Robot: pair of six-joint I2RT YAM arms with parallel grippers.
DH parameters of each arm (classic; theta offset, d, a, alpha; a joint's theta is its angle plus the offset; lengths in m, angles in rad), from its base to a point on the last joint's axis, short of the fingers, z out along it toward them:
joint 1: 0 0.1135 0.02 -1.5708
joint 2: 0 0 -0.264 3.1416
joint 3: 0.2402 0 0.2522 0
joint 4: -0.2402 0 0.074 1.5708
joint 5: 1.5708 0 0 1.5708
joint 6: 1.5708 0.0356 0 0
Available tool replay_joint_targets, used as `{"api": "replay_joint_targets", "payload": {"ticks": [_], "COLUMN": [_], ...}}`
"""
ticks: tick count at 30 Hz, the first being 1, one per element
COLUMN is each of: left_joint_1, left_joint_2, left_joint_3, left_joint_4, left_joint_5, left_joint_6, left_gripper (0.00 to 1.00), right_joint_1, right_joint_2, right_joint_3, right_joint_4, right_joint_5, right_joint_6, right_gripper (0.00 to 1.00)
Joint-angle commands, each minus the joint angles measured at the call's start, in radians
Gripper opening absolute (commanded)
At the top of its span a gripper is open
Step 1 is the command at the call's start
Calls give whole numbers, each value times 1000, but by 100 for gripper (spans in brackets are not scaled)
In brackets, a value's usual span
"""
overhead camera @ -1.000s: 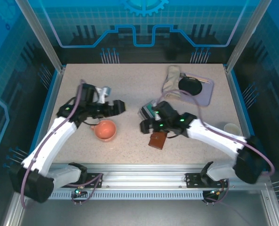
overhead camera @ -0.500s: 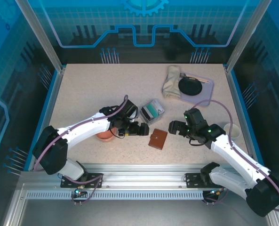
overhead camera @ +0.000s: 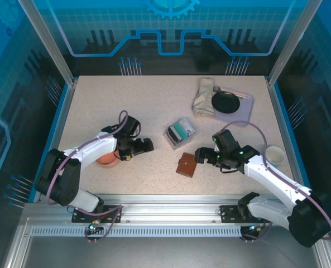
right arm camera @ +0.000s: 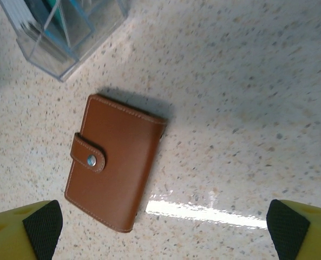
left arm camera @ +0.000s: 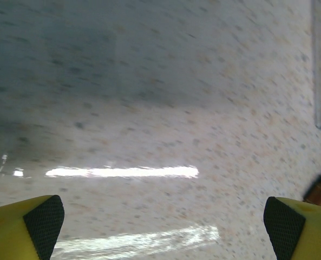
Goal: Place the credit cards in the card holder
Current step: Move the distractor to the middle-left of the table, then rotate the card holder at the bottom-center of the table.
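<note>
credit cards (right arm camera: pixel 54 13) cropped — top edge, cup (overhead camera: pixel 105 161) half-hidden

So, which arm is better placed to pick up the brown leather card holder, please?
Right. The open right hand hovers just beside the closed brown leather wallet, close ahead in its wrist view. The left hand, also open, is farther off over bare speckled table.

Left arm (overhead camera: pixel 90 149): white, bent sharply at the elbow, forearm reaching right toward the middle.
Left gripper (overhead camera: pixel 144 146): points right, jaws spread wide with nothing between them; in the left wrist view its yellow fingers with black pads (left arm camera: pixel 43 223) sit at the two lower corners.
Right arm (overhead camera: pixel 271 176): white, stretched from its base up and to the left.
Right gripper (overhead camera: pixel 201 156): points left, jaws spread wide, holding nothing; its pads stand far apart in the right wrist view.
</note>
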Motion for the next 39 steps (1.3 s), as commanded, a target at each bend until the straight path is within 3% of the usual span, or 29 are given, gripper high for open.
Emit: {"api": "replay_joint_targets", "payload": {"ticks": [1, 8, 11, 19, 24, 26, 30, 39], "left_joint_1": [65, 92, 75, -6, -54, -75, -119, -178], "left_joint_2": [-46, -101, -162, -221, -202, -186, -149, -33], "left_joint_3": [-23, -42, -89, -121, -132, -126, -107, -65], "left_joint_4": [-27, -7, 95, 132, 171, 178, 200, 254], "left_joint_5": [-7, 53, 140, 154, 166, 163, 173, 201], "left_joint_6": [35, 58, 37, 14, -10, -12, -18, -50], "left_gripper": [99, 99, 99, 99, 98, 97, 93, 88], "right_joint_1": [32, 109, 136, 125, 94, 64, 60, 58], "right_joint_2": [36, 156, 211, 327, 416, 446, 474, 475], "right_joint_3": [-14, 40, 67, 165, 220, 220, 242, 123], "right_joint_4": [17, 30, 28, 67, 87, 123, 126, 207], "right_joint_5": [-53, -60, -45, -26, 15, -54, -79, -126], "right_joint_6": [-16, -54, -58, -95, -130, -154, -129, -162], "right_gripper": [100, 97, 91, 84, 81, 78, 68, 69]}}
